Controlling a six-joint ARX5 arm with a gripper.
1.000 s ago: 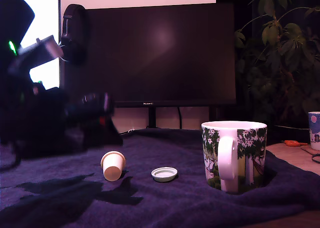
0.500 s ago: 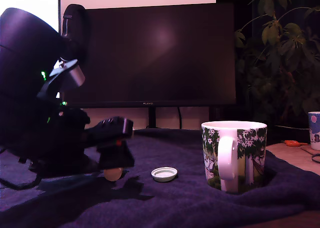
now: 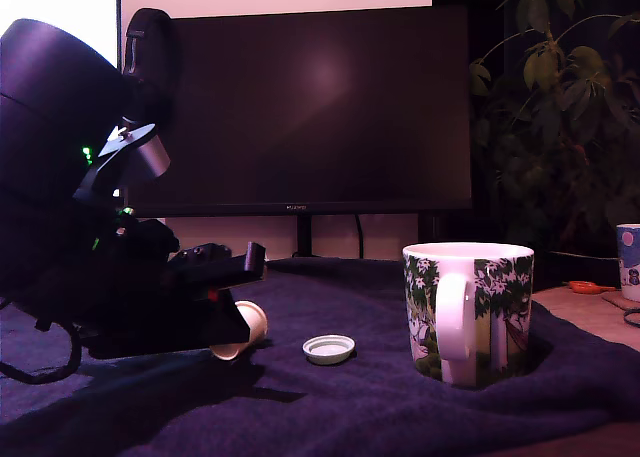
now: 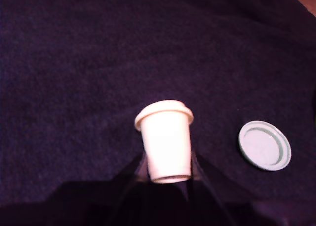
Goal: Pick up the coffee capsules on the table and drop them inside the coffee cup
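Fingers (image 4: 168, 174) grip the cream capsule (image 4: 165, 142) just above the dark cloth (image 4: 74, 63); the wrist view shows this. Round disc (image 3: 329, 349) lies between it and the tree-printed mug (image 3: 468, 312), whose inside is hidden.

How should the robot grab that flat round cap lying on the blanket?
From straight above, pinching across the raised rim of the round cap. It lies flat and shallow on the soft blanket, so a sideways approach finds little to hold. The tool is busy with the cream capsule.
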